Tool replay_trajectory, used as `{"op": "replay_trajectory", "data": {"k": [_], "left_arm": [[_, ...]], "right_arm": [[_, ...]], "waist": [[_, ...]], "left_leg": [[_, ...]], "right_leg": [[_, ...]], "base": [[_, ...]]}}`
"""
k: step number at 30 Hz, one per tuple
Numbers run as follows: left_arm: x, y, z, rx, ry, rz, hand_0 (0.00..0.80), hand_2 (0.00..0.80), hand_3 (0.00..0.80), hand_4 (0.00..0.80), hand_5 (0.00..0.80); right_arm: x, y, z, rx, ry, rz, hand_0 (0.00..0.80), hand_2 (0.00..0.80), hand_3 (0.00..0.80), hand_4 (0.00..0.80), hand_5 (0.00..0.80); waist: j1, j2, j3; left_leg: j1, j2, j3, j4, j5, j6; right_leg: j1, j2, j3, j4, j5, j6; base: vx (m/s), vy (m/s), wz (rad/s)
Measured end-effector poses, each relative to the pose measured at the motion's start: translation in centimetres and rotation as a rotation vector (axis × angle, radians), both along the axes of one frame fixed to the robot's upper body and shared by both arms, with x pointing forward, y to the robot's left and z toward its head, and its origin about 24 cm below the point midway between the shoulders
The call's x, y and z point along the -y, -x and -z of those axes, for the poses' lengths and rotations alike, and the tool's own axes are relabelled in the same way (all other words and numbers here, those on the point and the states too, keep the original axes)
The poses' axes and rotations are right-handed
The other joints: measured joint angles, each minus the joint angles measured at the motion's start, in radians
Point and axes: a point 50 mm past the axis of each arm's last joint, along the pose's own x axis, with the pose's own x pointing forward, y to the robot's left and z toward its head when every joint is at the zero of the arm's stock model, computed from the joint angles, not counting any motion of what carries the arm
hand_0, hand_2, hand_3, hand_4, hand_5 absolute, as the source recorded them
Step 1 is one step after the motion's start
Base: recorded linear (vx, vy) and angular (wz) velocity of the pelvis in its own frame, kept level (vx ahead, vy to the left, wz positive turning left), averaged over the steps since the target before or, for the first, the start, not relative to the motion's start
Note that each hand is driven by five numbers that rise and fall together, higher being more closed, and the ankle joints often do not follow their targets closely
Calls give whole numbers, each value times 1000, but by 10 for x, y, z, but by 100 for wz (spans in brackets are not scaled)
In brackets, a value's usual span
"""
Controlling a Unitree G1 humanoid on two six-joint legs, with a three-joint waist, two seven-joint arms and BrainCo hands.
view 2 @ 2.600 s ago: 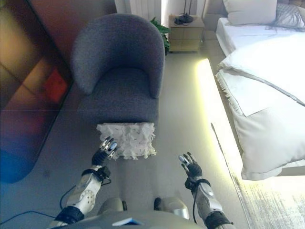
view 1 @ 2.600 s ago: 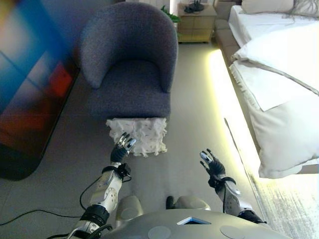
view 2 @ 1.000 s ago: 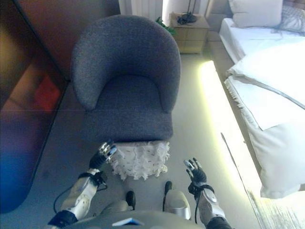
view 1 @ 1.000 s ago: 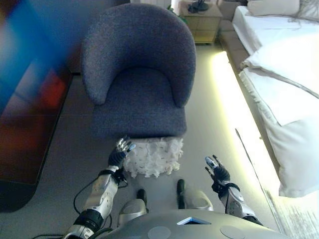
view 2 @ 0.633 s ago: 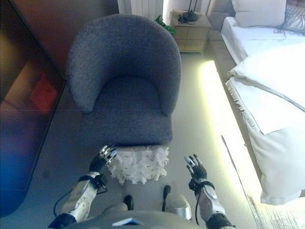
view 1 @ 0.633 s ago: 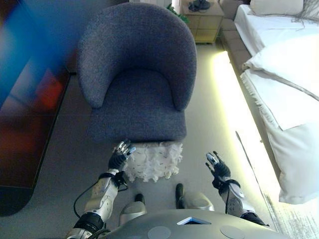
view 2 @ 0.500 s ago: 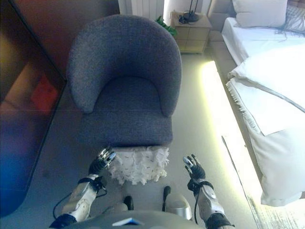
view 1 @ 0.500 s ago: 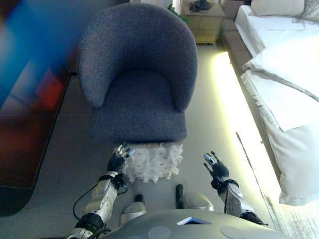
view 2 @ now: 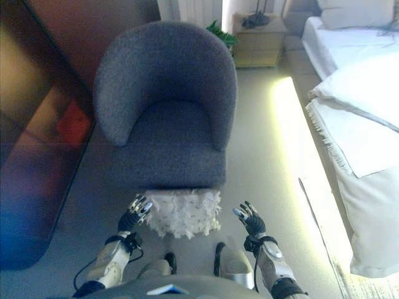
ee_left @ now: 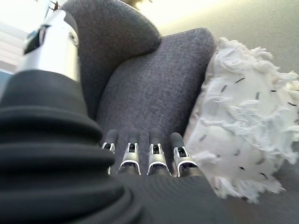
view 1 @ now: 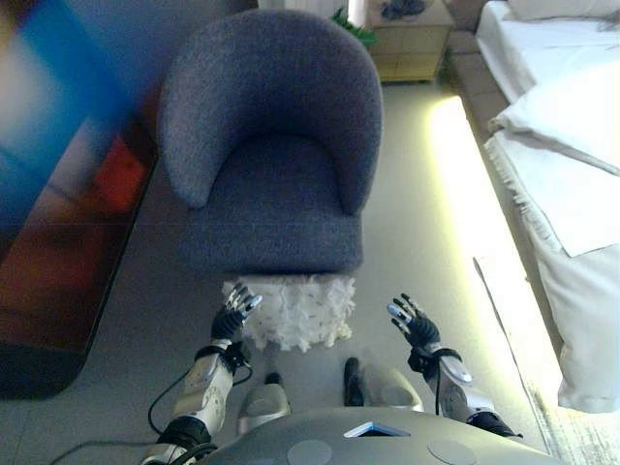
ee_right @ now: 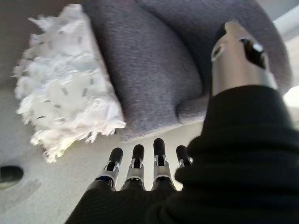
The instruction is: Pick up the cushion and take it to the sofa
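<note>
Bedroom: grey floor point(view 1: 407, 194), white bed point(view 1: 572, 155) lying along the right, wooden nightstand point(view 2: 257, 41) and green plant point(view 2: 218, 30) sitting at the back, dark glossy panel point(view 1: 58, 223) running along the left. Grey tub chair point(view 1: 269, 145) is standing dead ahead. White shaggy cushion point(view 1: 291, 310) is lying on the floor, leaning against the chair's front edge. Left hand point(view 1: 232, 315) is hovering just beside the cushion's left end, fingers point(ee_left: 154, 151) straight and spread, gripping nothing; can't tell if the tips are touching the fringe. Right hand point(view 1: 413, 323) is hanging off the cushion's right end, clearly apart from it, fingers point(ee_right: 135, 163) straight too, nothing in it.
</note>
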Motion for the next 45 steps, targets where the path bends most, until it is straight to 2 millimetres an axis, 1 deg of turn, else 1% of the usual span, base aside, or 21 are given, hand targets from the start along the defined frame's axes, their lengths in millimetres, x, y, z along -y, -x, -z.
{"op": "replay_trajectory", "data": {"k": [3, 5, 7, 8, 9, 10, 14, 17, 20, 21, 23, 25, 27, 30, 33, 37, 41, 42, 43, 44, 45], "left_arm": [[-3, 4, 1, -9, -6, 2, 0, 0, 0, 0, 0], [-1, 1, 0, -1, -10, 24, 0, 0, 0, 0, 0], [5, -1, -2, 11, 0, 59, 0, 0, 0, 0, 0], [10, -2, -4, 24, 12, 79, 0, 0, 0, 0, 0], [16, -4, -6, 39, 25, 105, 0, 0, 0, 0, 0], [23, -6, -9, 57, 46, 122, 0, 0, 0, 0, 0], [24, -14, -16, 90, 44, 149, 0, 0, 0, 0, 0], [28, -24, -24, 129, 15, 212, 0, 0, 0, 0, 0], [25, -34, -30, 151, -63, 245, 0, 0, 0, 0, 0], [25, -41, -34, 167, -94, 250, 0, 0, 0, 0, 0], [19, -52, -39, 185, -163, 261, 0, 0, 0, 0, 0], [13, -52, -39, 181, -190, 263, 0, 0, 0, 0, 0], [9, -52, -38, 172, -198, 248, 0, 0, 0, 0, 0], [8, -44, -30, 138, -189, 245, 0, 0, 0, 0, 0], [11, -41, -30, 142, -174, 250, 0, 0, 0, 0, 0], [10, -32, -26, 122, -155, 251, 0, 0, 0, 0, 0], [8, -14, -15, 76, -105, 220, 0, 0, 0, 0, 0], [12, -12, -14, 73, -89, 224, 0, 0, 0, 0, 0], [17, -6, -11, 66, -65, 226, 0, 0, 0, 0, 0], [18, -5, -15, 87, -64, 239, 0, 0, 0, 0, 0], [11, -11, -18, 100, -86, 244, 0, 0, 0, 0, 0]], "right_arm": [[0, 3, 0, -1, -3, 4, 0, 0, 0, 0, 0], [0, 5, 0, 0, -4, 8, 0, 0, 0, 0, 0], [1, 7, 0, -2, 2, 11, 0, 0, 0, 0, 0], [5, 9, 0, -7, 15, 13, 0, 0, 0, 0, 0], [11, 11, -1, -12, 34, 16, 0, 0, 0, 0, 0], [19, 10, -2, -8, 59, 14, 0, 0, 0, 0, 0], [23, 0, -7, 17, 78, 23, 0, 0, 0, 0, 0], [26, -15, -13, 52, 81, 44, 0, 0, 0, 0, 0], [22, -37, -24, 113, 70, 32, 0, 0, 0, 0, 0], [21, -42, -26, 125, 62, 34, 0, 0, 0, 0, 0], [15, -46, -25, 125, 31, 23, 0, 0, 0, 0, 0], [12, -42, -21, 110, 27, -1, 0, 0, 0, 0, 0], [14, -42, -22, 113, 36, -2, 0, 0, 0, 0, 0], [16, -58, -33, 169, 52, 5, 0, 0, 0, 0, 0], [15, -63, -39, 199, 57, 14, 0, 0, 0, 0, 0], [13, -59, -37, 193, 55, 20, 0, 0, 0, 0, 0], [17, -44, -28, 148, 60, 30, 0, 0, 0, 0, 0], [19, -39, -25, 132, 63, 33, 0, 0, 0, 0, 0], [27, -37, -25, 124, 85, 35, 0, 0, 0, 0, 0], [32, -30, -24, 114, 92, 37, 0, 0, 0, 0, 0], [29, -24, -19, 90, 83, 44, 0, 0, 0, 0, 0]], "waist": [[-2, -9, 5], [-5, -6, 3], [-7, -7, 12], [-9, -1, 19], [-10, 13, 24], [-8, 43, 36], [-8, 70, 58], [-19, 101, 81], [-30, 98, 119], [-32, 90, 137], [-30, 55, 175], [-17, 57, 191], [3, 66, 207], [-3, 98, 231], [-1, 96, 233], [22, 79, 231], [26, 68, 205], [27, 72, 189], [42, 104, 158], [46, 110, 134], [51, 73, 131]], "left_leg": [[-2, 104, 5, 89, -17, -39], [7, 187, 0, 66, 10, -77], [24, 223, -5, 24, 49, -78], [38, 229, -5, -8, 81, -83], [58, 219, -4, -40, 151, -63], [79, 211, -4, -50, 272, -45], [80, 151, 22, -61, 156, -164], [79, 128, 32, -79, 53, -167], [55, 112, 32, -80, -43, -164], [43, 119, 33, -81, -69, -182], [29, 116, 38, -77, -72, -205], [26, 152, 58, -81, -54, -229], [23, 167, 49, -84, -47, -214], [14, 189, 26, -98, -34, -174], [13, 194, 1, -94, -36, -90], [-5, 193, -68, 13, 28, -25], [-20, 196, -118, 124, 165, -50], [-26, 187, -120, 113, 166, -61], [-13, 188, -115, 20, 160, -67], [-9, 194, -104, -17, 140, -90], [4, 174, -103, -20, 127, -125]], "right_leg": [[-1, -24, -64, -10, 4, -5], [-24, -37, -73, -10, 4, -4], [-47, -67, -66, -8, 6, 0], [-54, -80, -49, -8, 9, 9], [-63, -89, -37, -2, 16, 41], [-69, -92, -19, 0, 37, 79], [-92, -152, 32, -12, 85, 154], [-126, -170, 44, 0, 114, 190], [-178, -180, 76, -10, 158, 212], [-189, -181, 79, -23, 174, 218], [-190, -190, 74, -64, 197, 219], [-184, -189, 63, -21, 179, 217], [-200, -171, 45, 1, 163, 199], [-213, -140, 27, 13, 154, 175], [-235, -127, 30, 62, 126, 157], [-211, -107, 51, 86, 91, 137], [-97, -89, 50, -12, 91, 137], [-66, -85, 45, -81, 93, 143], [-77, -56, 35, -14, 92, 133], [-110, -45, 10, 201, -22, 112], [-85, -74, 23, 208, -136, 92]], "base": [[-13, 236, 32], [-39, 270, 37], [-43, 289, 32], [-32, 300, 38], [-36, 318, 25], [-54, 319, 18], [-91, 276, 4], [-190, 89, 3], [-182, -61, -22], [-82, -141, -10], [-18, -225, -9], [-19, -243, -1], [8, -206, 0], [70, -189, 0], [69, -163, -3], [151, -147, -12], [262, 27, -10], [224, 107, -18], [170, 93, -9], [176, 101, 13], [167, 109, 57]]}}
